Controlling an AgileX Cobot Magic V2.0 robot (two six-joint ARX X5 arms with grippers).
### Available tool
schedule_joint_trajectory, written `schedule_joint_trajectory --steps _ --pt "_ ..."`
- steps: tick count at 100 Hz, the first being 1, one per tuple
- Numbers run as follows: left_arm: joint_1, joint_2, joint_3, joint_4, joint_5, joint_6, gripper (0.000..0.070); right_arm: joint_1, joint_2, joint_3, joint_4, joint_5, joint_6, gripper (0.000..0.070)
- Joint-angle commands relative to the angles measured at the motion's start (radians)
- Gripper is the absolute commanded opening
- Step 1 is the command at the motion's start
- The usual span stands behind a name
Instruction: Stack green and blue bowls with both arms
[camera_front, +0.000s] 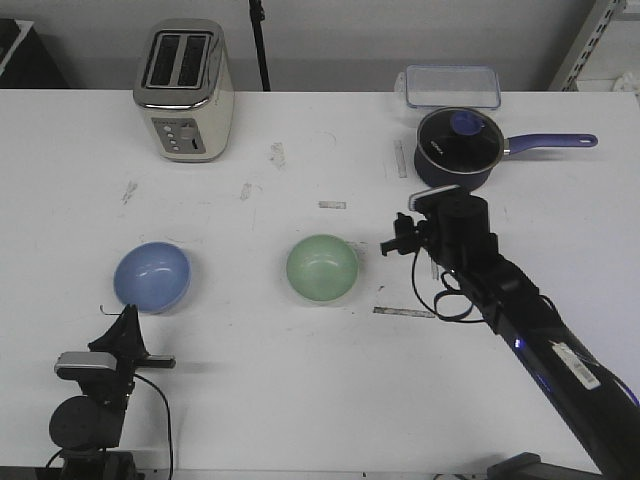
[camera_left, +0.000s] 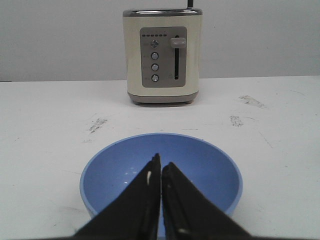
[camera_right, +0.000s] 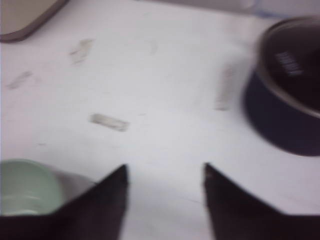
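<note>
Your left tool pinched closed just short of the blue bowl, your right tool spread open, empty, green bowl beside it on the bench

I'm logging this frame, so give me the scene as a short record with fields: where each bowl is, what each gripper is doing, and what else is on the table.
blue bowl: upright on the table's left, empty, untouched
green bowl: upright near the table's middle, empty, untouched
stacked: no, bowls apart
left gripper: jaws shut, just short of the blue bowl
right gripper: jaws open, holding nothing, to the right of the green bowl
toaster: back left
saucepan: back right, lid on
container: behind the saucepan
</note>
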Motion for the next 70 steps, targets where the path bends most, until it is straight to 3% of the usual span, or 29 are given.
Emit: schedule_joint_trajectory --steps 1,5,47,70 --pt "0.001 -0.002 -0.022 0.016 -0.002 0.013 0.0002 -0.031 -0.032 -0.029 0.042 0.002 -0.048 0.0047" --pt "0.001 -0.002 -0.022 0.016 -0.002 0.013 0.0002 -0.060 -0.061 -0.061 0.058 0.000 -0.048 0.0010" --pt "0.001 -0.002 -0.022 0.016 -0.002 0.013 0.0002 -0.309 -0.456 -0.475 0.307 -0.002 -0.044 0.0010" --pt "0.001 -0.002 -0.022 0.016 -0.002 0.013 0.0002 -0.348 -0.679 -0.657 0.334 -0.002 -0.035 0.0010"
